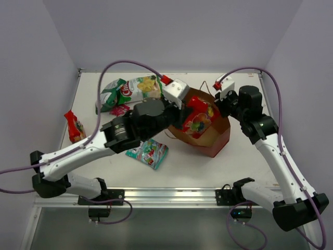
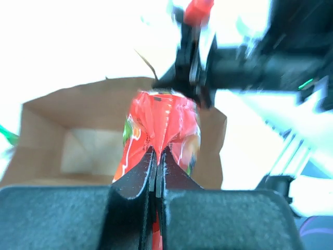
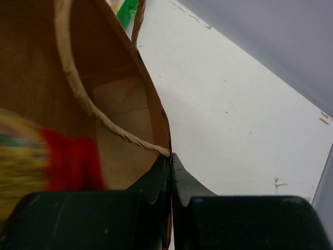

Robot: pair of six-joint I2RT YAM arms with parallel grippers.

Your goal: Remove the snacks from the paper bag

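Note:
The red-brown paper bag (image 1: 210,138) stands tilted at the table's middle right, mouth up. My left gripper (image 1: 188,108) is shut on a red packet (image 1: 200,119) with fruit print and holds it at the bag's mouth. In the left wrist view the packet (image 2: 161,125) hangs from my shut left gripper (image 2: 157,156) in front of the bag's tan inside (image 2: 78,140). My right gripper (image 1: 221,102) is shut on the bag's far rim. In the right wrist view the gripper (image 3: 170,162) pinches the bag's wall (image 3: 125,109) below a twisted handle (image 3: 78,88).
A green-white chip bag (image 1: 127,89) lies at the back left, with a small red-pink sachet (image 1: 119,110) in front of it. Another red sachet (image 1: 75,126) lies at the far left. A teal packet (image 1: 148,152) lies near the front under my left arm. Walls enclose the table.

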